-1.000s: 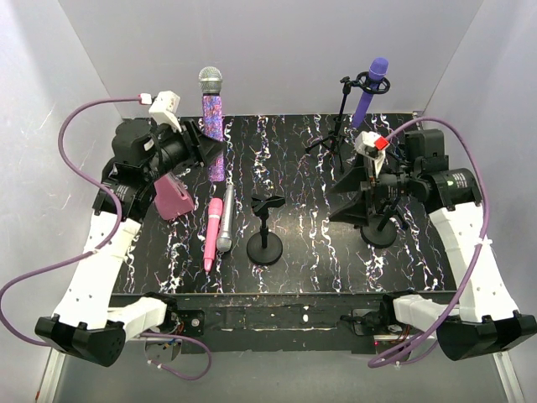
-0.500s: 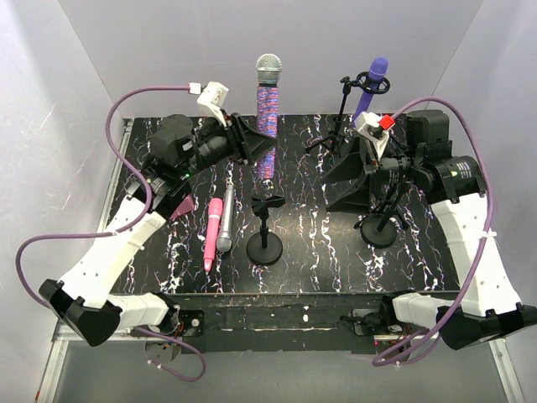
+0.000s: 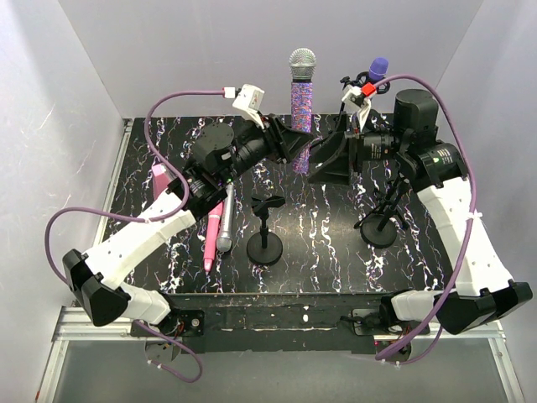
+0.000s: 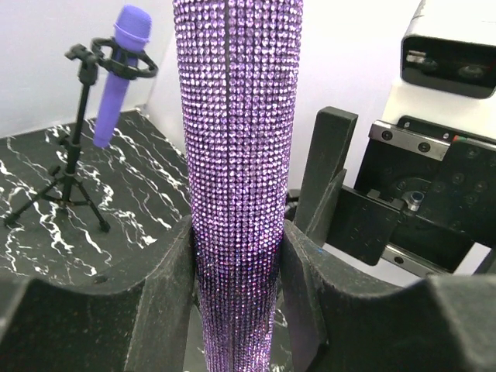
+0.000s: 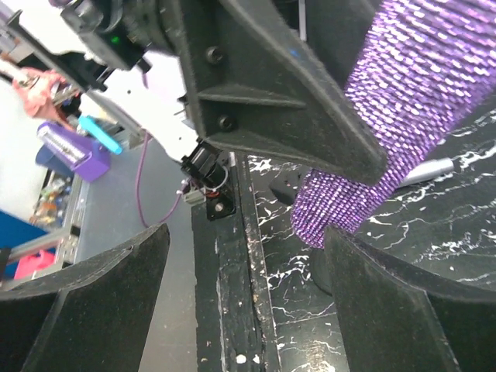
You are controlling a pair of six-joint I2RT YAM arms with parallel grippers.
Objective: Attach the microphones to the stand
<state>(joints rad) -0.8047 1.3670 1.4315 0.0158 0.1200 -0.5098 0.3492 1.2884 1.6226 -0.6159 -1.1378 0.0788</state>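
Note:
My left gripper [image 3: 299,148] is shut on the lower body of the glittery pink-purple microphone [image 3: 301,99] and holds it upright above the back middle of the table. The wrist view shows the fingers [image 4: 167,279] clamping its body [image 4: 236,132]. My right gripper [image 3: 325,159] is open and empty, just right of the microphone's lower end [image 5: 364,155]. The plain purple microphone [image 3: 374,74] sits in the clip of the tripod stand [image 3: 336,134]. The pink microphone [image 3: 211,239] and the silver-grey microphone [image 3: 225,235] lie side by side on the table.
A short round-base stand [image 3: 267,246] with an empty clip stands at the middle. A second round-base stand [image 3: 380,228] stands under my right arm. A pink wedge-shaped object [image 3: 158,176] shows behind my left arm. White walls enclose the table.
My left arm has carried the glittery microphone from the back left to the back middle. My right gripper has moved left and back, up close to it.

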